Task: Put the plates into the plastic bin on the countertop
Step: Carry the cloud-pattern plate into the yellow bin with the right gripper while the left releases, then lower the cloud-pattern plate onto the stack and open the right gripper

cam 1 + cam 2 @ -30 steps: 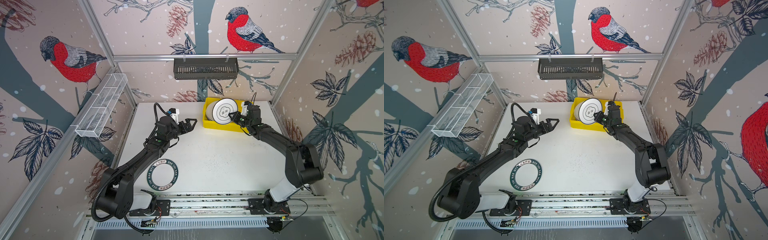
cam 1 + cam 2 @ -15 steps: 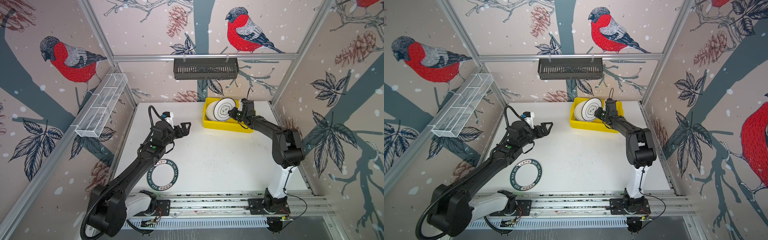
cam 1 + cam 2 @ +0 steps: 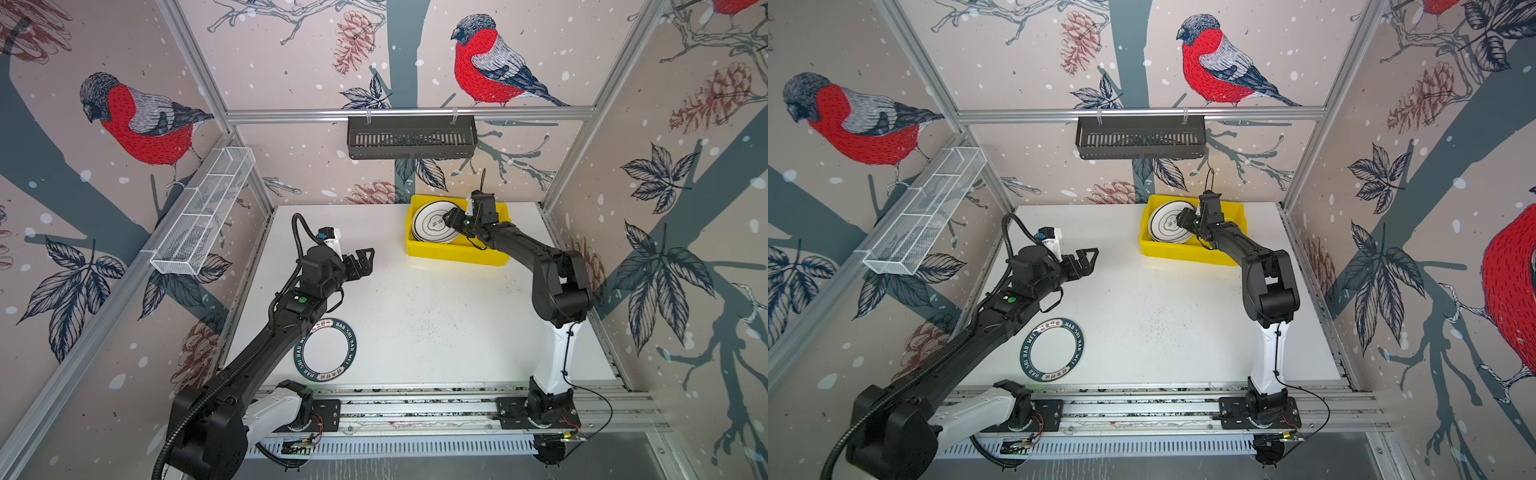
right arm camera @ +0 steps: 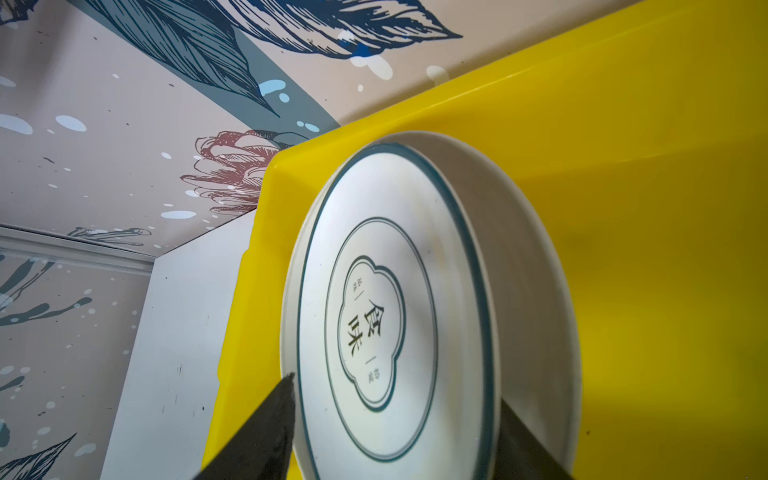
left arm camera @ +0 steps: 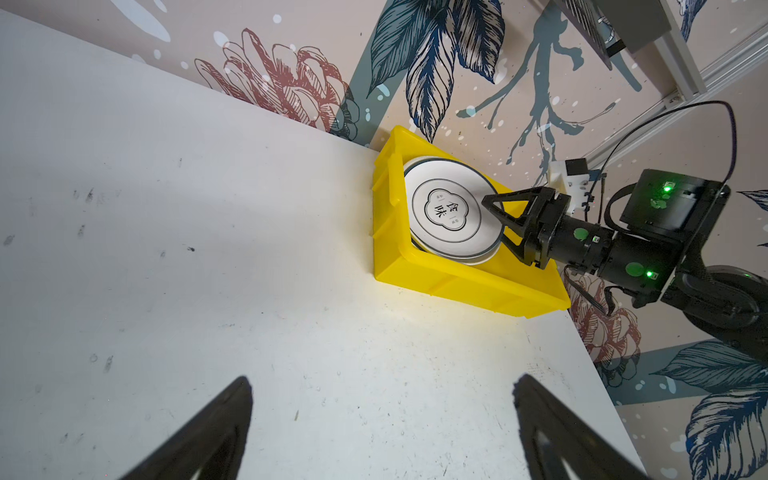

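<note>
A black slotted basket (image 3: 411, 137) hangs on the back rail and a white mesh basket (image 3: 203, 224) on the left wall, neither in the arms' way. Bird wallpaper lines the room. At the back of the speckled white bench (image 3: 436, 316), the yellow bin (image 3: 457, 254) holds stacked plates. The right hand (image 5: 498, 223) straddles the rim of the ringed plate (image 3: 430, 224) on top, fingers parted. The left hand (image 3: 365, 262) hovers wide open and empty. A green-lettered plate (image 3: 325, 349) lies near the bench's front, under the left arm.

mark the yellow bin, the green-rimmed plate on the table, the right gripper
yellow bin (image 3: 453, 253): a top view, front wall
green-rimmed plate (image 3: 325, 350): a top view, white centre
right gripper (image 5: 493, 221): left wrist view, between its fingertips
</note>
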{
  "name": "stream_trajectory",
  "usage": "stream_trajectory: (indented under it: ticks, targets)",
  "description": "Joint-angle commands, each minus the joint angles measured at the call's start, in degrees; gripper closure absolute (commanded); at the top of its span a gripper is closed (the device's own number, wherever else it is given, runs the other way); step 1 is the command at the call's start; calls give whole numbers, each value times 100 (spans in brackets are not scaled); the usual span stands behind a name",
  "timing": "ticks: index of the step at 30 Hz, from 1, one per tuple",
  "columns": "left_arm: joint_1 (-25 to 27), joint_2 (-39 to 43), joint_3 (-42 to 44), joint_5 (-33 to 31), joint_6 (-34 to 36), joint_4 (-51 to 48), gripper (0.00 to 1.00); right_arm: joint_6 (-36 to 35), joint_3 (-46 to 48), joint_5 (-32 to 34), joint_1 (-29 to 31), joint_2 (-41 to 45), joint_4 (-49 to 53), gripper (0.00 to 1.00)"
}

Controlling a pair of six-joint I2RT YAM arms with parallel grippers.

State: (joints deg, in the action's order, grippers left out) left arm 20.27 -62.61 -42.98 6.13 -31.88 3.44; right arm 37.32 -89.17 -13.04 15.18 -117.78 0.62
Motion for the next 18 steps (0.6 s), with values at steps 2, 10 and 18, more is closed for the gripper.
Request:
stream_trajectory:
  ticks: [2,10,18]
  targets:
    - [-12,69,20,-503,97,-173,3,-114,-21,274,60,159,71,32]
    - [-13,117,35,-1006,110,-661,3,-530,-37,1114,205,730,562,19]
    - [-15,444,192,-1370,53,-1071,3,-709,272,1419,301,1508,665,15]
